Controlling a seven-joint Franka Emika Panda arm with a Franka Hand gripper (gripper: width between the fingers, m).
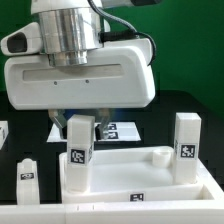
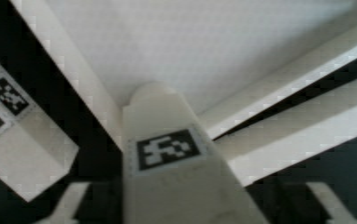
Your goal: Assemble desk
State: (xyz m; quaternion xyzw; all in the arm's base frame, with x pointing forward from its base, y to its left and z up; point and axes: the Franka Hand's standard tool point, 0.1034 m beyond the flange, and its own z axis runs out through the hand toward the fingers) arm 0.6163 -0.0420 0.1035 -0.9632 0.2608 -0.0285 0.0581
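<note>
1. The main risk, as I judge it, lies in the grasp. The gripper [image 1: 80, 126] straddles the top of an upright white leg [image 1: 78, 152] at the exterior view's left end of the desk panel [image 1: 130, 172]. If the jaws bite off-centre, the leg could tilt and jam at its corner socket instead of seating.
2. A leaning leg dragged sideways might also shove the panel across the table. That could disturb the second leg [image 1: 186, 148], which stands at the panel's opposite end. A third leg [image 1: 27, 172] stands apart on the table, beyond the panel's left end.
3. The arm hangs straight down over the leg with the hand vertical. The fingers [image 2: 68, 205] flank the leg.
4. The jaws stand narrowed around the leg. I cannot tell whether the pads press it or whether its foot sits in the socket.
</note>
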